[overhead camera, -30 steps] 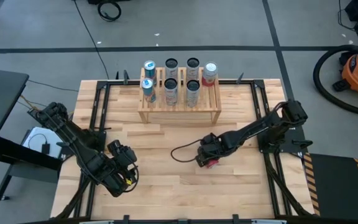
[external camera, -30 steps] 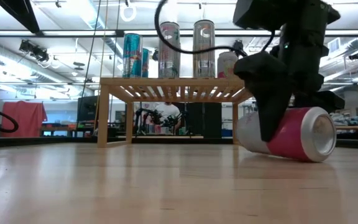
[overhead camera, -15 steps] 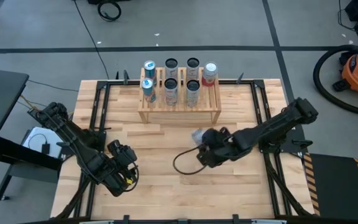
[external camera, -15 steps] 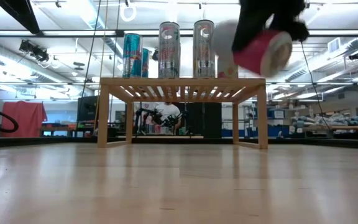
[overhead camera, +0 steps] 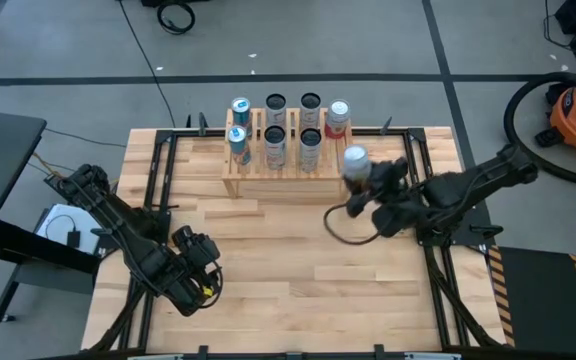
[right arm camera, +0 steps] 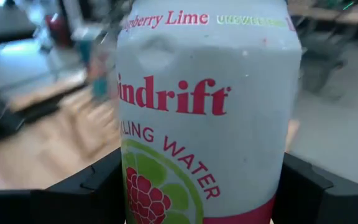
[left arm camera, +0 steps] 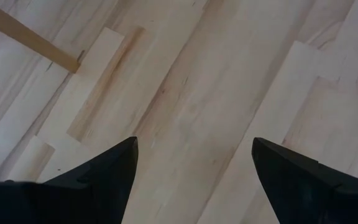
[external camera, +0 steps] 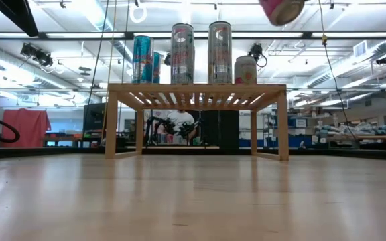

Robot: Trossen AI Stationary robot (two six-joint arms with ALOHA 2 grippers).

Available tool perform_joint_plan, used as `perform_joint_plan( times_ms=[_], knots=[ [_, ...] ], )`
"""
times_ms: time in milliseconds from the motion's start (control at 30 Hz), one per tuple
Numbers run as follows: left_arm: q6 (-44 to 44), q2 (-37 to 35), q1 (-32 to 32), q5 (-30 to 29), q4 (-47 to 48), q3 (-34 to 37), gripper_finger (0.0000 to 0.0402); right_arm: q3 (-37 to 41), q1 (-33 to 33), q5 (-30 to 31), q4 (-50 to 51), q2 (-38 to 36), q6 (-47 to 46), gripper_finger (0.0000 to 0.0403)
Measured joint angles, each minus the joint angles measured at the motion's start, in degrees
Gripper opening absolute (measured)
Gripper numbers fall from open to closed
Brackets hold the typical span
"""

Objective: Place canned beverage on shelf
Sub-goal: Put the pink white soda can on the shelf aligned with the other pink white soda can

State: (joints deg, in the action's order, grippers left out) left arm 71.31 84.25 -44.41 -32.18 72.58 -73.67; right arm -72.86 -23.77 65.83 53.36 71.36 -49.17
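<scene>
- Right tool (overhead camera: pixel 368 180) is clamped on a white-and-pink raspberry-lime sparkling-water can (overhead camera: pixel 355 160), one dark finger on each side of the can body in the right wrist view (right arm camera: pixel 207 118).
- The held can is lifted clear of the light plank tabletop (overhead camera: pixel 298 270); the high view places it just beside the right end of the shelf, near the front corner.
- In the low view only the can's pink lower end (external camera: pixel 281 9) shows, at the top edge of the picture, tilted, above the level of the cans on the rack.
- The shelf, a light natural-wood slatted rack with one level top (overhead camera: pixel 288 172), stands at the far middle of the tabletop.
- The shelf carries seven upright cans: two teal (overhead camera: pixel 239 142), four silver-grey (overhead camera: pixel 275 145), and one white-and-pink at the back right (overhead camera: pixel 338 116).
- Left tool (overhead camera: pixel 198 265) hovers over the near left part of the tabletop, well apart from the shelf; its fingers (left arm camera: pixel 98 177) stand apart with nothing between them, bare planks beneath.
</scene>
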Motion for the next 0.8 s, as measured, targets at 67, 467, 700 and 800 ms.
perform_joint_plan(
  times_ms=[67, 467, 700, 800],
  knots=[
    [0.0, 0.0, 0.0, 0.0, 0.0, 0.0, 0.0316, 0.3, 0.0, 4.2, -0.4, -1.8, 1.3, 0.0291],
    [-0.5, 0.0, -0.5, 0.0, 0.0, 0.0, 0.0316, 18.1, 1.4, 12.3, -5.4, -12.8, -2.6, 0.0291],
    [1.4, 0.0, -0.5, 0.0, 0.0, 0.0, 0.0316, 33.7, 2.6, 10.2, -30.6, -17.4, 10.7, 0.0291],
    [1.8, 0.0, -0.5, 0.0, -0.6, 0.0, 0.0316, 40.7, 5.0, 5.4, -50.3, -18.4, 22.7, 0.0291]
  ],
)
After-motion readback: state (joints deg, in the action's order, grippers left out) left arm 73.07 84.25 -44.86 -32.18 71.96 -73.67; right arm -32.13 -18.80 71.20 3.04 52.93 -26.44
